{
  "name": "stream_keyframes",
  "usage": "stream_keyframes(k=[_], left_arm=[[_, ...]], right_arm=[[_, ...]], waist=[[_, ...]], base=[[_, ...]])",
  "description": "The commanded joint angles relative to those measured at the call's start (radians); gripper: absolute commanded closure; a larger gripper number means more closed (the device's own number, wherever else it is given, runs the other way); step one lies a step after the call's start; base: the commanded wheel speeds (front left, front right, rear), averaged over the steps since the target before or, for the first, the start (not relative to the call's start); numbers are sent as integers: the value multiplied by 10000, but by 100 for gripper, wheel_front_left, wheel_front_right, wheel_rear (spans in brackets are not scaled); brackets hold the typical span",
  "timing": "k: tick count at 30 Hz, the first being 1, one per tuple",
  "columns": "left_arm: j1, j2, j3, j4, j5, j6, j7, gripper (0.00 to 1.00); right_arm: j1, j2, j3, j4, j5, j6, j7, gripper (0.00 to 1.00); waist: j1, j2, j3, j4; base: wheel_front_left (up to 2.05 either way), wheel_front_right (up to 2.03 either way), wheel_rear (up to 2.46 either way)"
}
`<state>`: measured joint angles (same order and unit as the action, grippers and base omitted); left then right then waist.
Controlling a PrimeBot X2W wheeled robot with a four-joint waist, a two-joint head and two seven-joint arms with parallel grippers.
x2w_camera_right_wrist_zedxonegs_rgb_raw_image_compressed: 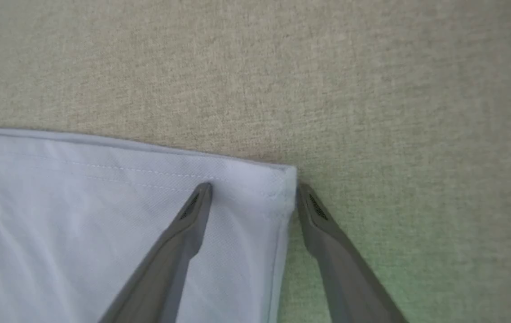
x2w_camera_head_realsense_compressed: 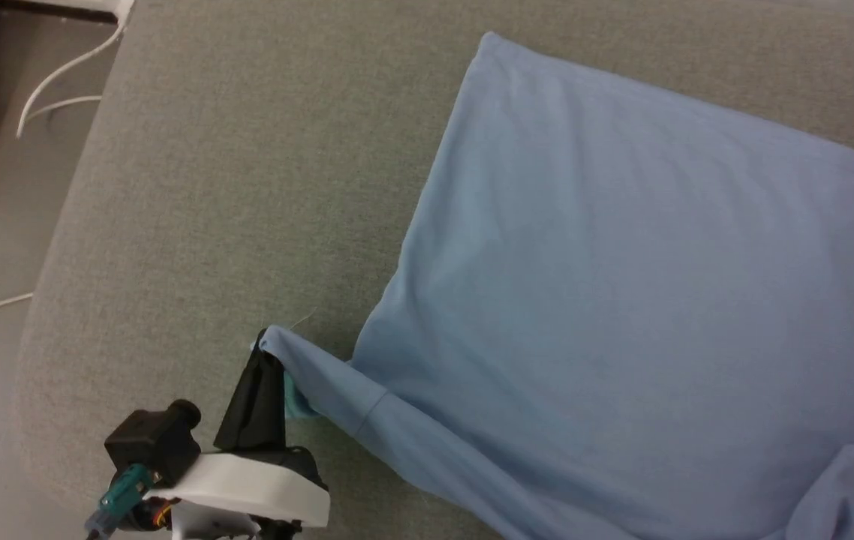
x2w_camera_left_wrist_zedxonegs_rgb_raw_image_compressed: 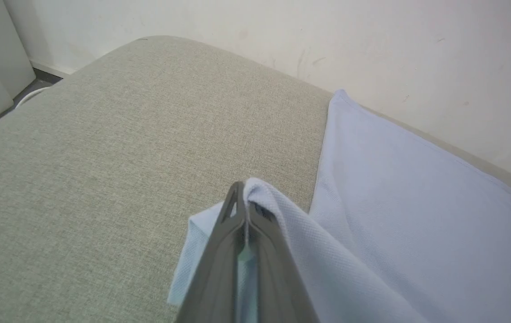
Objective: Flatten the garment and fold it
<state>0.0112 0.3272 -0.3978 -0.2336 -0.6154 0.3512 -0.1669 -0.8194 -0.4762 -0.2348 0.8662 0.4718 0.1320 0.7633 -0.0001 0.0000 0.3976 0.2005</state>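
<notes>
Cloth is pinched between the two dark fingers of our left gripper (x2w_camera_head_realsense_compressed: 263,351), which are pressed together on a bunched end of the garment (x2w_camera_head_realsense_compressed: 622,262), probably a sleeve. In the left wrist view that fold humps over the fingertips (x2w_camera_left_wrist_zedxonegs_rgb_raw_image_compressed: 237,197) and hangs down on both sides of them. From there the fabric runs away to the right of the fingers into the broad, mostly smooth body of the shirt, which lies on the grey upholstered surface (x2w_camera_head_realsense_compressed: 247,187). We judge this grip is meant to draw the sleeve outward from the body so that it lies flat, since the fabric between the fingers and the body looks stretched rather than slack. Our right gripper (x2w_camera_right_wrist_zedxonegs_rgb_raw_image_compressed: 255,190) has its fingers spread wide and holds nothing. One tip is over the cloth just inside a stitched hem corner, the other is just past the side edge over bare upholstery, and the corner lies between them. Whether those tips touch the fabric we cannot tell. Straddling the corner this way seems sensible, since closing would catch both layers at the hem.
</notes>
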Motion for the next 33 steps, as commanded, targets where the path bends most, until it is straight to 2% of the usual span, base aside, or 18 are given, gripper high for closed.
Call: stream_keyframes(k=[1,2,3,4,8,11,16,20,21,23,27,30,33], left_arm=[[-135,-50,-14,0,22,-88,-64,100],[-142,-58,-29,24,12,-101,-65,100],[-146,-60,-46,52,9,-111,-62,100],[-148,-57,-61,82,13,-114,-57,100],[-104,9,-98,228,60,-76,-15,100],[4,87,-93,317,76,-4,52,100],[287,260,-46,437,38,123,209,100],[619,423,106,481,-80,246,306,100],[619,423,106,481,-80,246,306,100],[813,502,216,494,-153,324,327,100],[1174,691,461,476,-269,478,356,100],[1450,825,615,452,-349,576,385,100],[1648,909,706,425,-428,629,426,100]], right_arm=[[308,314,44,587,-124,-13,429,8],[290,338,-6,779,-178,-13,658,61],[274,362,-33,908,-244,-13,813,71],[255,386,-99,1042,-292,-13,935,100],[171,467,-273,1391,-533,-13,1261,100],[55,374,-203,1128,-704,-13,1102,100],[268,-96,561,-280,-839,-13,651,100],[1211,-723,1169,-1863,-516,-13,655,100],[1211,-723,1169,-1863,-516,-13,655,100],[1966,-1083,1301,-2733,-318,-13,795,100],[3893,-1693,933,-4175,210,-13,1002,100],[5680,-1678,168,-5141,365,-13,1191,100],[7508,-1142,-777,-6025,383,-13,1400,100]], waist=[[1,0,152,164],[1,0,129,170],[1,0,100,172],[1,0,56,168],[1,0,-249,142],[1,0,-600,67],[1,0,-1392,-206],[1,0,-2039,-597],[1,0,-2039,-597],[1,0,-2288,-825],[1,0,-2676,-1310],[1,0,-2891,-1636],[1,0,-3017,-1904]], base=[[0,0,0],[0,0,0],[0,0,0],[0,0,0],[0,0,0],[0,0,0],[0,0,0],[0,0,0],[0,0,0],[0,0,0],[0,0,0],[0,0,0],[0,0,0]])
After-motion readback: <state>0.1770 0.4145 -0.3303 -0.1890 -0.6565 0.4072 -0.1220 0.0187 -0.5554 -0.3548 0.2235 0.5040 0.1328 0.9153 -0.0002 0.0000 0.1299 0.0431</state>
